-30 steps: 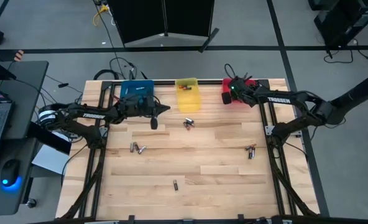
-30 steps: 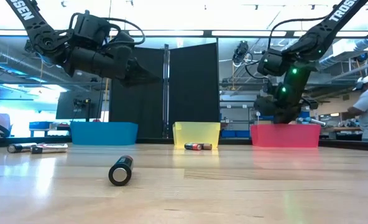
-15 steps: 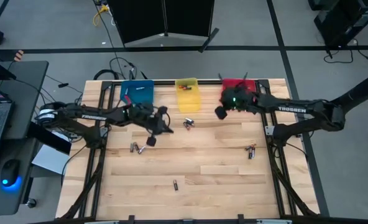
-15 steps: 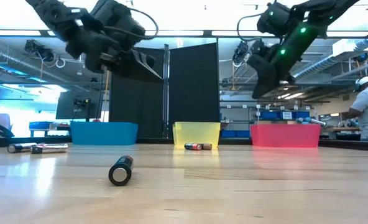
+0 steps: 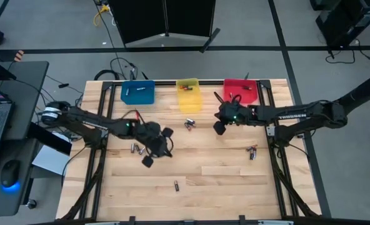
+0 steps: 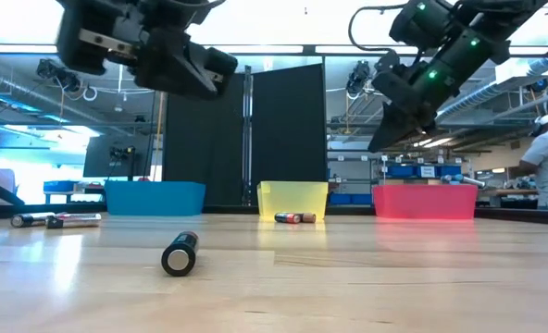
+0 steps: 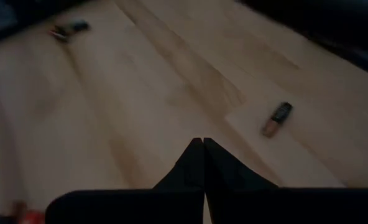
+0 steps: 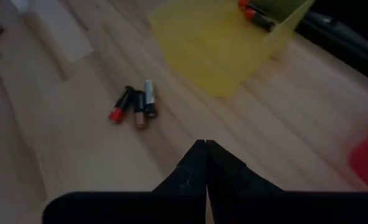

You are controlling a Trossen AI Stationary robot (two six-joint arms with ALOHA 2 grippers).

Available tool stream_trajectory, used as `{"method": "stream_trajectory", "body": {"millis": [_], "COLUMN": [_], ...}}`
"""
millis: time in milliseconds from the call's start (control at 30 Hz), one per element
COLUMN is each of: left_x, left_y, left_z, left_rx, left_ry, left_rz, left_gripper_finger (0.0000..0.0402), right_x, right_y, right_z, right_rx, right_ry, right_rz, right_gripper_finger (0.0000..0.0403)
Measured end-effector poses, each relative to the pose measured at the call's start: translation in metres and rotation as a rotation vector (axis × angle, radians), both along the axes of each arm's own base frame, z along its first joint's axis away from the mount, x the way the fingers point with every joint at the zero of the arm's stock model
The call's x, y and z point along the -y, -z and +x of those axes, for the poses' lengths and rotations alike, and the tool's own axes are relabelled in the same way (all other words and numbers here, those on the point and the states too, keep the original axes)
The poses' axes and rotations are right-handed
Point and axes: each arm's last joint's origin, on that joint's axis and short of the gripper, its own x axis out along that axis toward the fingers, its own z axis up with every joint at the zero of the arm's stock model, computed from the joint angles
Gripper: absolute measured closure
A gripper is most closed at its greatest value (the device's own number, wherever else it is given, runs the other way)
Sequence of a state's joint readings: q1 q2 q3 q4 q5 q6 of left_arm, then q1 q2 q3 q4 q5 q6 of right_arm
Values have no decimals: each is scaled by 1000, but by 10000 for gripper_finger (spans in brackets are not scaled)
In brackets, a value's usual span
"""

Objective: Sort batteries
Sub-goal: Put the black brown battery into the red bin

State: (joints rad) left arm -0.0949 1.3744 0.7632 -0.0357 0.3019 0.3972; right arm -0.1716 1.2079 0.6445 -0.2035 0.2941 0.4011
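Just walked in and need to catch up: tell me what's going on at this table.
Two robot arms are sorting batteries into three bins along the far edge: a blue bin, a yellow bin and a red bin. Neither arm holds anything now. The left gripper, shut and empty, hangs above the table near three batteries. The right gripper, also shut, hangs beside the cluster of batteries in front of the yellow bin. More cells lie loose on the wood.

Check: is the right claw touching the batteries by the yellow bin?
Apart. The low view shows the right claw shut, high above the batteries on the table.
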Motion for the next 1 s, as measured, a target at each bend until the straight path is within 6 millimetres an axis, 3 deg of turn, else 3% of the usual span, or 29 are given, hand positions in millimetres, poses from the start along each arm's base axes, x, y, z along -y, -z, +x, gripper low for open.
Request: {"method": "stream_trajectory", "body": {"millis": [367, 600, 833, 1000], "left_x": [70, 114, 142, 146], "left_y": [17, 26, 41, 48], "left_z": [45, 67, 83, 89], "left_rx": [-202, -305, -373, -385], "left_ry": [77, 121, 151, 117], "left_rz": [37, 168, 202, 212], "left_gripper_finger": [396, 376, 327, 278], "right_x": [-22, -34, -46, -56], "right_y": [0, 2, 3, 4], "right_z": [4, 3, 2, 1], "right_rx": [3, -24, -45, -54], "right_ry": [-92, -144, -197, -248], "right_rz": [6, 12, 14, 20], "right_gripper_finger": [391, 389, 389, 389]}}
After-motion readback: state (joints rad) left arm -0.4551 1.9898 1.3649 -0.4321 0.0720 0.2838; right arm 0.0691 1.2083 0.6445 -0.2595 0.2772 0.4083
